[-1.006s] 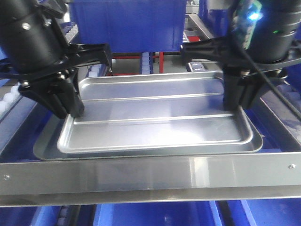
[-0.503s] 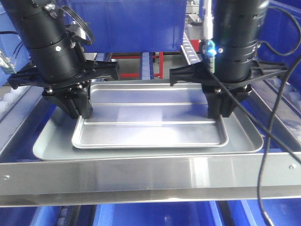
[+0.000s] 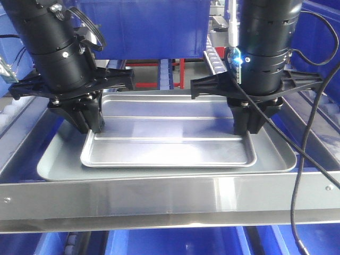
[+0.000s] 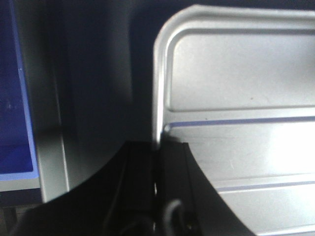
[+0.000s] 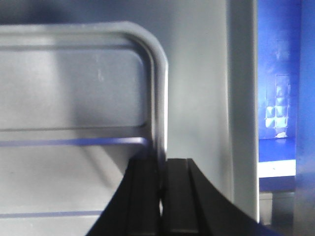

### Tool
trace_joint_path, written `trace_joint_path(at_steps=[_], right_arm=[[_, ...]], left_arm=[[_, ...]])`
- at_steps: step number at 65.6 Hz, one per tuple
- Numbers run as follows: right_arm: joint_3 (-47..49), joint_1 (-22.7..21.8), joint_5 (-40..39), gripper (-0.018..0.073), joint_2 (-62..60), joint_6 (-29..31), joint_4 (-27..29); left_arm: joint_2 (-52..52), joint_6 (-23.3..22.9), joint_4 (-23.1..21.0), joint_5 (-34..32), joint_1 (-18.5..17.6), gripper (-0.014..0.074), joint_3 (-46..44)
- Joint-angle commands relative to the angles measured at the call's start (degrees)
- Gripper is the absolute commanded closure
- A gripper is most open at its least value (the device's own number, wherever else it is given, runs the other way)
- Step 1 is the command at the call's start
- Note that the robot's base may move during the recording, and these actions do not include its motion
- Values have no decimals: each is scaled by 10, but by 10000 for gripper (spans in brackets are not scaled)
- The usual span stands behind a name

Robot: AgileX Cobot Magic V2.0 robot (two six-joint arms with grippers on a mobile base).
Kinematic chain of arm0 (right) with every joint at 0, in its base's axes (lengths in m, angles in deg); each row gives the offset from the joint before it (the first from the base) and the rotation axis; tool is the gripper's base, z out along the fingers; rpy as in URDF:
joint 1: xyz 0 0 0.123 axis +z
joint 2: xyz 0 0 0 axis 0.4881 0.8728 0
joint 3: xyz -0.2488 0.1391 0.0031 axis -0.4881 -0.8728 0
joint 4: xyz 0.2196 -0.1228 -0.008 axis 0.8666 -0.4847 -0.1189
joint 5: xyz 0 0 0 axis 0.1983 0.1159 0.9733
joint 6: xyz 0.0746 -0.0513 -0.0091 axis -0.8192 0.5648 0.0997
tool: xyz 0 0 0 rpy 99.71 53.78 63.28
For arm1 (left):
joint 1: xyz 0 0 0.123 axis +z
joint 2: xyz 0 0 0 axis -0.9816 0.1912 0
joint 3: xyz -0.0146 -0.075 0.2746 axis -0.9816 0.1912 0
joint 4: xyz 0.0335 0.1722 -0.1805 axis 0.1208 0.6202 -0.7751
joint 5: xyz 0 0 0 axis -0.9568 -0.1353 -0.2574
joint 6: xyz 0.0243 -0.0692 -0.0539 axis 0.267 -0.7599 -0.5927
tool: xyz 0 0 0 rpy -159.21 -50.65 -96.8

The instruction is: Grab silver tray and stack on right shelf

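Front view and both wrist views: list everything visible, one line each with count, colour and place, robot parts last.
silver tray: one, shiny silver, lying inside the grey tray, held at both short ends.
grey tray: one, dull grey, under the silver tray, behind the front bar.
front bar: one, shiny steel with screws, across the near edge.
blue bin: one, blue, behind the trays at top centre.
red frame: one, red, below the blue bin.
left gripper: one, black, shut on the silver tray's left rim.
right gripper: one, black, shut on the silver tray's right rim.
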State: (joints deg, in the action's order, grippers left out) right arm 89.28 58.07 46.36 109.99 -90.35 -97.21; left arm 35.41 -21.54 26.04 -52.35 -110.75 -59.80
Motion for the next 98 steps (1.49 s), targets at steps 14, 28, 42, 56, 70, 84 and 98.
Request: trace_joint_path(at_steps=[14, 28, 42, 56, 70, 84, 98], right_arm=[[32, 12, -103, 496, -28, 3, 34], [32, 11, -93, 155, -28, 3, 35], [61, 2, -34, -63, -28, 15, 33], [105, 0, 7, -63, -28, 22, 29], [104, -2, 23, -63, -28, 24, 18], [104, -1, 21, -63, -28, 24, 13], [104, -1, 21, 308, -40, 39, 14]], left_arm=[[-27, 6, -45, -73, -17, 649, -26], [-26, 6, -54, -83, -17, 194, -26], [-26, 6, -48, -78, -5, 221, -28], [-26, 6, -48, -62, 10, 263, -29], [-26, 6, -45, -34, 28, 263, -29], [-26, 6, -54, -32, 30, 271, -29], [-27, 6, -77, 5, 30, 549, -54]])
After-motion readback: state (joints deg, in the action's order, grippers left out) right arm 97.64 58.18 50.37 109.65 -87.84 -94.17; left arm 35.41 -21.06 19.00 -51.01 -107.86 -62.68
